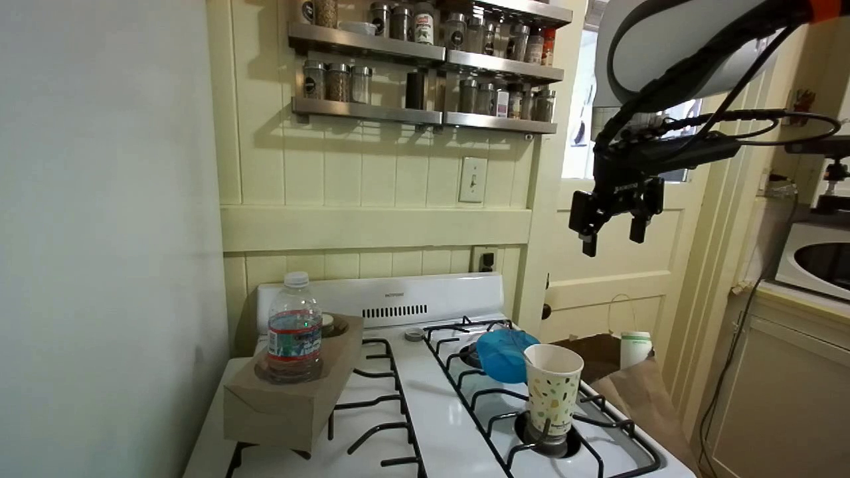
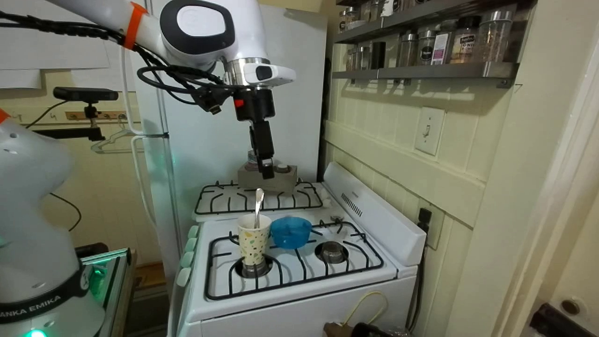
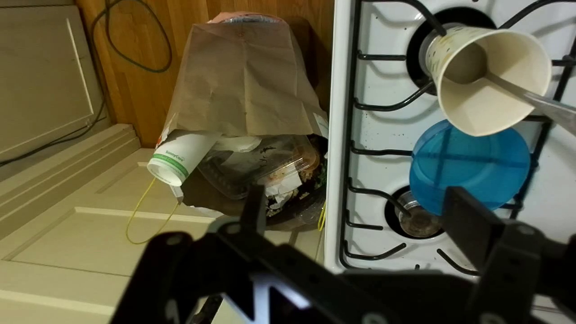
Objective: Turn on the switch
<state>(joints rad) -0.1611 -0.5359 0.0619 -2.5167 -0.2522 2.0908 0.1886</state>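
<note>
Jaws wide, the end effector (image 1: 613,240) hangs higher than the stove edge (image 3: 338,135) — free air between it and the switch (image 1: 473,180).

The arm (image 2: 250,32) reaches out high, its wrist (image 2: 257,74) pointing downward and its jaws spread wide apart.

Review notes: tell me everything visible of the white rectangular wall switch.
The upright, white rectangular wall switch looks plastic, with a small central toggle whose setting I can't make out. It sits flat on the pale yellow panelled wall, below the metal spice shelves. The black fingers, spread open, don't touch it.
</note>
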